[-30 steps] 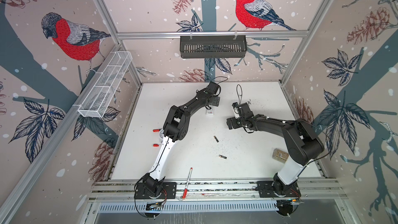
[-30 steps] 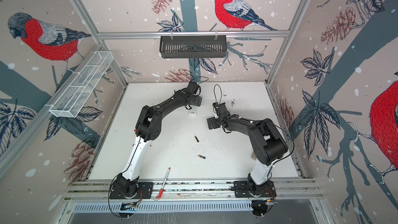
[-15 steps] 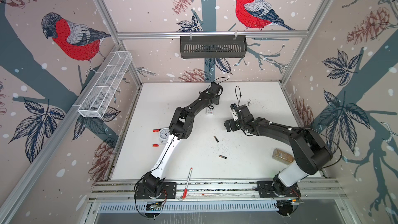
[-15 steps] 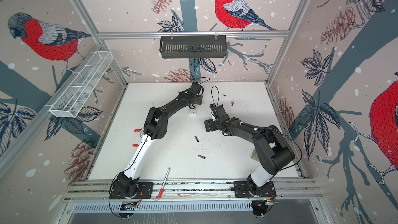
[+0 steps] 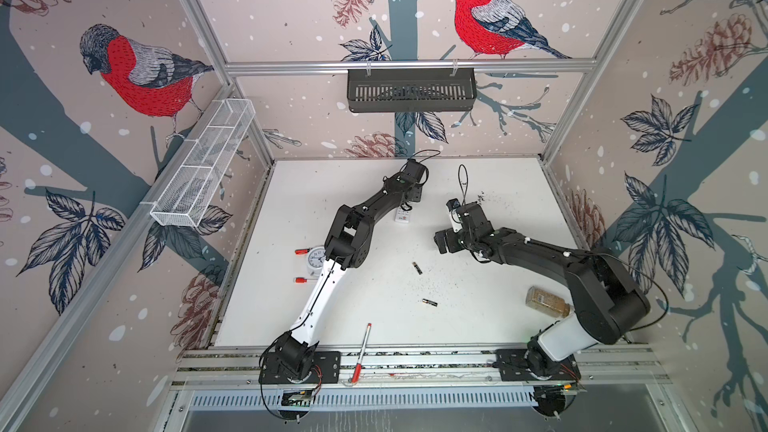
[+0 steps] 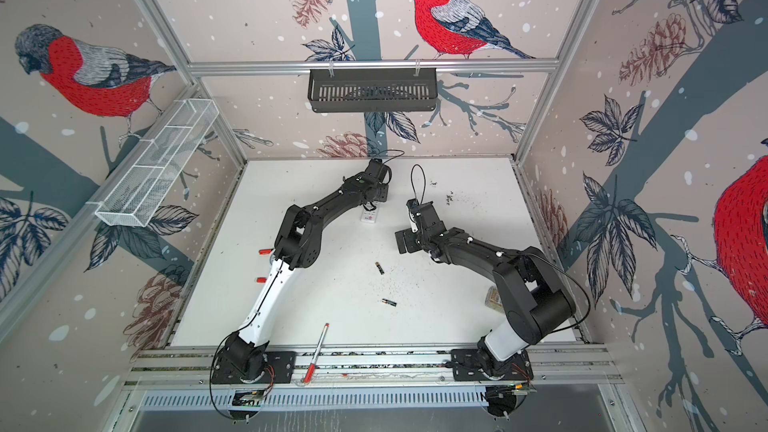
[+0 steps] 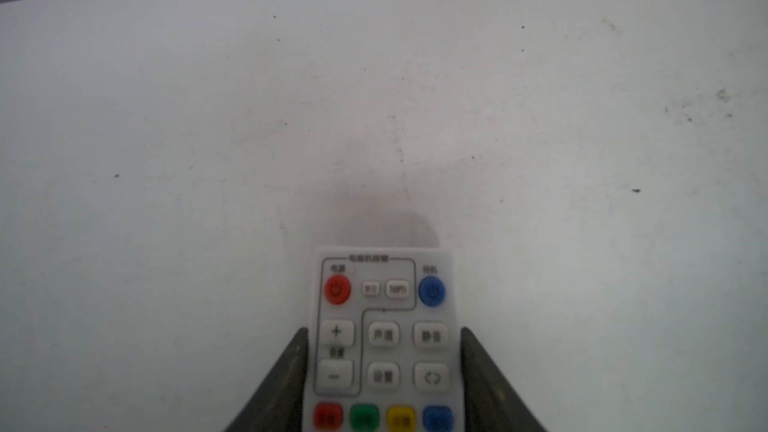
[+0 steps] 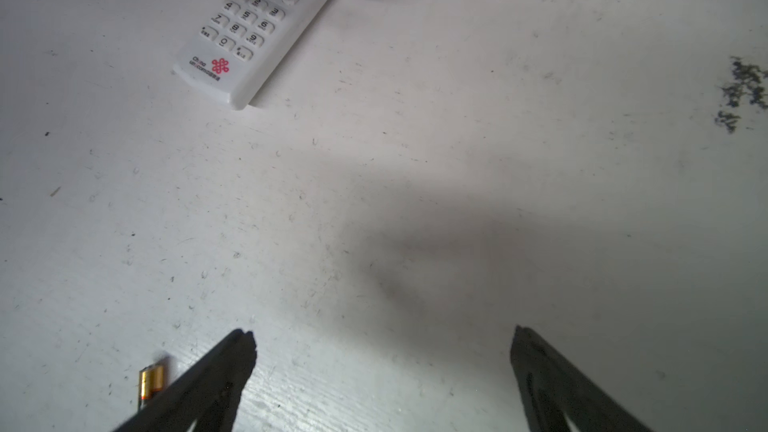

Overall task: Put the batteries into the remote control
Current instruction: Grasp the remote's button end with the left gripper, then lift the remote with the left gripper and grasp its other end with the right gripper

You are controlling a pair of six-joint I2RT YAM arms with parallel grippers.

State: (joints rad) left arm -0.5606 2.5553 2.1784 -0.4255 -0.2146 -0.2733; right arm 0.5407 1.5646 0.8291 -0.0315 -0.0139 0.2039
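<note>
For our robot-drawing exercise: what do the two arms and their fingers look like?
The left arm and right arm each have a white lower link, then bulky black joints. The fingers are dark, tapered wedges. A thin black cable loops at each wrist.

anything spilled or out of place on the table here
Yes: dark crumbs are scattered on the white table toward its back right, thinner near the middle. A clear jar of brown granules lies on its side beside the right arm, and a red-and-white pen lies half across the front metal rail.
</note>
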